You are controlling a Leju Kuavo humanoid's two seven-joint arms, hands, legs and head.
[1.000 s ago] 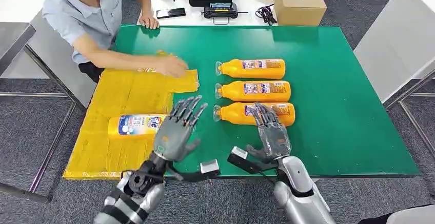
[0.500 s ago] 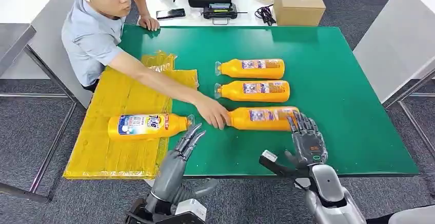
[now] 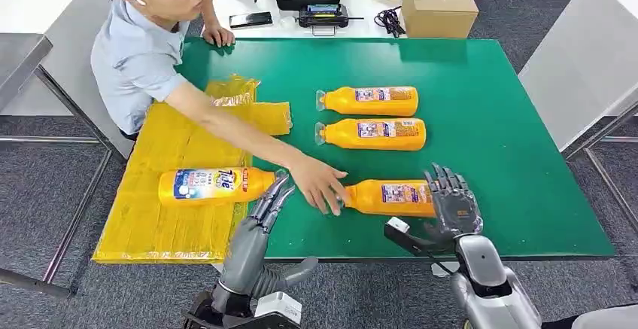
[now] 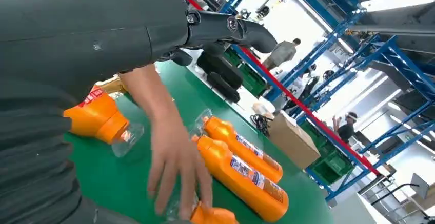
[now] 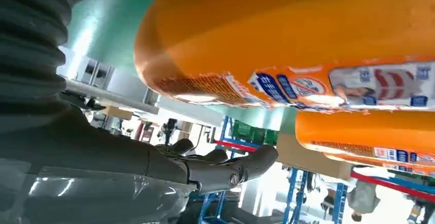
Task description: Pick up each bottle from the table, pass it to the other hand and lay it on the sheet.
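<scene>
- The head view is bright and evenly lit from overhead, with only soft, short shadows under the bottles [image 3: 374, 101] on the green table [image 3: 481, 103].
- The person's hand [image 4: 177, 162] is smeared by motion blur in the left wrist view.
- The windows behind are blown out white.
- The nearest bottle [image 5: 308, 34] in the right wrist view is soft and out of focus.

A person's hand [image 3: 320, 182] lies on the green desk [image 3: 496, 103], right between the left fingers [image 3: 272, 197] and the cap end of the nearest bottle [image 3: 391, 196], blocking the way. The right fingers [image 3: 448, 186] sit at that bottle's other end. Bare green desk lies open past the right fingers.
</scene>
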